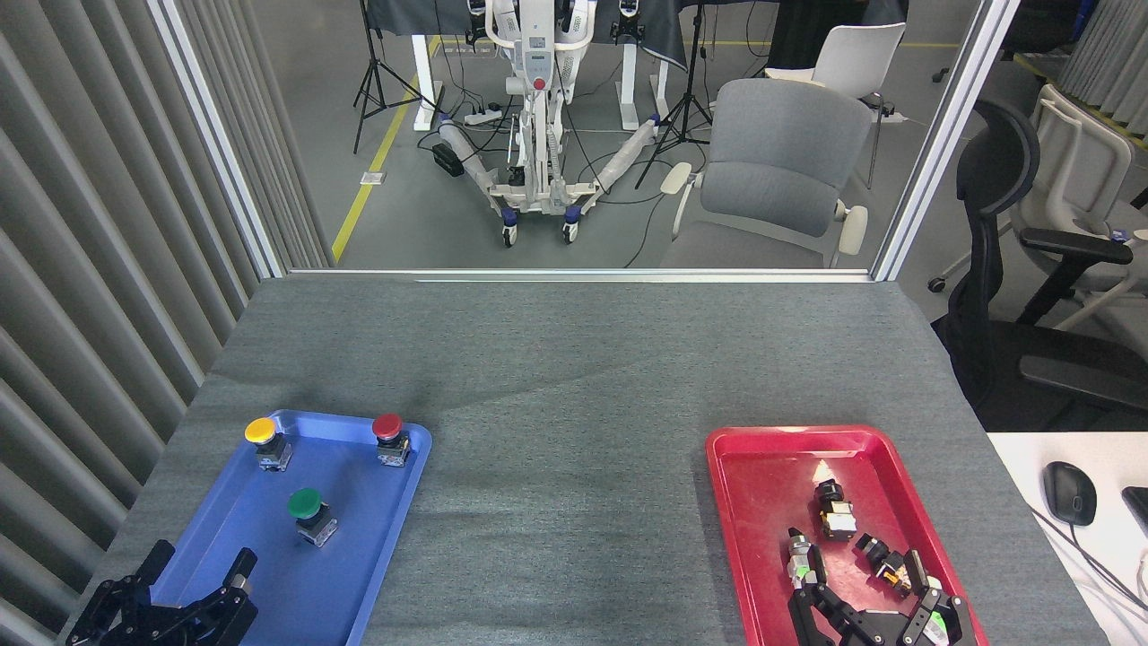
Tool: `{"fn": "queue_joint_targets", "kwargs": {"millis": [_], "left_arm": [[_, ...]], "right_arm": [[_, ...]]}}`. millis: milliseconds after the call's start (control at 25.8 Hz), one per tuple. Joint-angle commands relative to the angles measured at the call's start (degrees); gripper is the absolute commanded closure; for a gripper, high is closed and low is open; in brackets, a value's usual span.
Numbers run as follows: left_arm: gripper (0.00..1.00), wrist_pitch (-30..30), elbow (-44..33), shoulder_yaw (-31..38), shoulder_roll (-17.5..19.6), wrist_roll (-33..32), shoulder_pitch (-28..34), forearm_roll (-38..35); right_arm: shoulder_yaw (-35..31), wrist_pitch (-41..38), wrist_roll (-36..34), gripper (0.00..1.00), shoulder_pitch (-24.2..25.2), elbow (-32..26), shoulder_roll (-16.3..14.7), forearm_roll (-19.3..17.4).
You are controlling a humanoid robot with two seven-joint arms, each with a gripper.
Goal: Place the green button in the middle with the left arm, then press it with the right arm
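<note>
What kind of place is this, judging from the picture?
Probably a robotics lab or test room. A white wheeled robot stand with cables and tripods is behind the grey felt table, office chairs surround it, and trays hold push-buttons such as the green button.

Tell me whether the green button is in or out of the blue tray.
In. The green button stands upright on the blue tray floor, inside its rim, nearer the robot than the other two buttons.

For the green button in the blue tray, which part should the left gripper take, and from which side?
Probably the square base under the cap of the green button, coming from above. It stands upright, apart from the other buttons, and the open left gripper is just in front of it.
</note>
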Motion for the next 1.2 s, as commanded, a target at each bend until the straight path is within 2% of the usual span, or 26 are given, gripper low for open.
{"fn": "queue_joint_targets", "kwargs": {"millis": [0,271,465,620,1162], "left_arm": [[0.01,-0.22,1.50,0.00,0.19,-0.21,-0.85,0.09],[0.01,-2.77,-0.69,0.09,0.28,0.23,-0.06,0.18],[0.01,-2.86,-0.25,-0.09,0.80,-0.21,-0.85,-0.52],[0.01,-3.21,-0.25,0.00,1.33,-0.56,-0.94,-0.43],[0.01,-3.30,-0.87,0.09,1.24,-0.21,-0.94,-0.08]], "right_arm": [[-0.22,0.00,0.67,0.00,-0.09,-0.04,0.12,-0.37],[-0.92,0.53,0.23,0.00,-0.09,0.05,-1.03,-1.16],[0.48,1.41,0.23,0.00,-1.67,0.75,-3.31,-7.22],[2.51,1.50,0.05,0.00,-1.05,0.75,-3.05,-7.31],[1.89,1.14,-0.12,0.00,0.44,0.75,-3.75,-7.58]]}}
